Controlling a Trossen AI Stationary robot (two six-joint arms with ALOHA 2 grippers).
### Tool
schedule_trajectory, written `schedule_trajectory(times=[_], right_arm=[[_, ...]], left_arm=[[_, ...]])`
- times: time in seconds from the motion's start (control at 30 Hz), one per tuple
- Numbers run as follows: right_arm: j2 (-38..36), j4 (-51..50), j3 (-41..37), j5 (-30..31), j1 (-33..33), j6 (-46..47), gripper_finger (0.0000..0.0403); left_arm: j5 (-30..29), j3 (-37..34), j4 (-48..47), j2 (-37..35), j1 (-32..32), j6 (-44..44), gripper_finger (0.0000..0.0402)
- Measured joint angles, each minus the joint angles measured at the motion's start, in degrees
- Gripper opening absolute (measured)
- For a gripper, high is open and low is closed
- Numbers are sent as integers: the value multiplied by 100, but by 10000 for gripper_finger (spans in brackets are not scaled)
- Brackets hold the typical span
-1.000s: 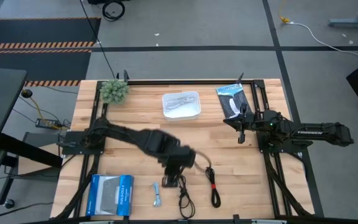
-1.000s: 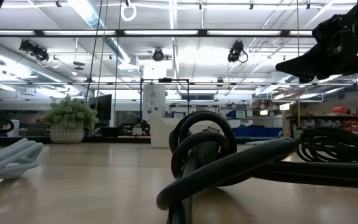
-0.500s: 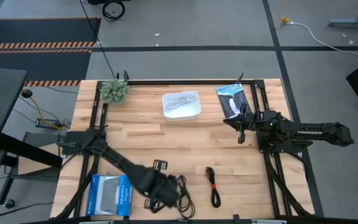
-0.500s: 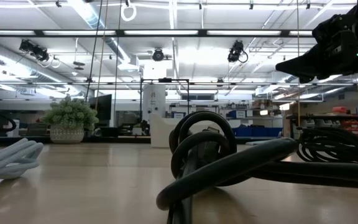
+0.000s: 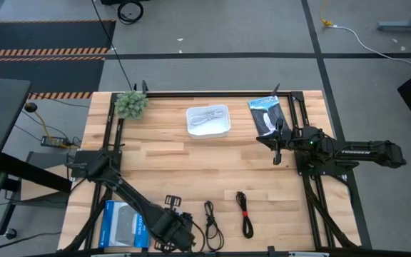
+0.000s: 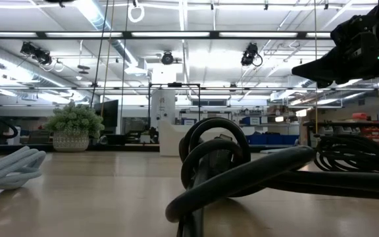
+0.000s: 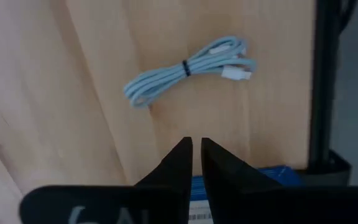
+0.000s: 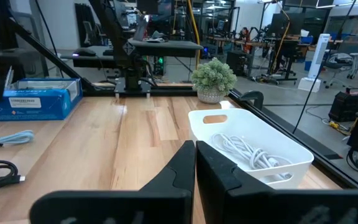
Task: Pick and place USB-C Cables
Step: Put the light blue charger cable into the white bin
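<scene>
We are hovering the left gripper (image 7: 193,155) at the table's near edge, its fingers almost pressed together and holding nothing, with the small pale grey cable (image 7: 188,67) lying just beyond the tips at 12 o'clock, beside the blue box (image 5: 122,225). To take it well, we judge we need to spread the fingers, centre on the dark tie at the bundle's middle and come straight down. The right gripper (image 8: 195,163) is waiting at the table's right side, fingers pressed together, while the white cable (image 8: 245,151) lies in the white tray (image 8: 288,166) and 2 black cables (image 5: 210,223) lie at the near edge, 1 with a red band (image 5: 245,213).

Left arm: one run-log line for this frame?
left end effector shut, empty, over pale grey cable | white cable in bin | right end effector shut, idle
</scene>
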Motion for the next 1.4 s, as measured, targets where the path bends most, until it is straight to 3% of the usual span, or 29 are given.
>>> schedule_trajectory(times=[0.27,0.4,0.5,0.63,0.83,1.1,1.4], right_arm=[[-1,2,0,1,1,-1,20],[-1,1,0,-1,1,-1,20],[1,2,0,-1,1,0,20],[1,0,0,1,-1,-1,20],[1,0,0,0,-1,1,20],[0,2,0,-1,-1,1,20],[-1,3,0,-1,1,-1,20]], left_arm=[[193,-1380,1282,-791,-2,-816,9],[182,-2053,1917,-1153,7,-1812,9],[191,-2380,2129,-1232,58,-3143,20],[176,-2514,2193,-1204,121,-4789,48],[-70,-2529,2428,-1193,175,-6237,124],[-145,-2528,3114,-971,153,-7215,228],[-310,-2553,3137,-706,166,-7785,247]])
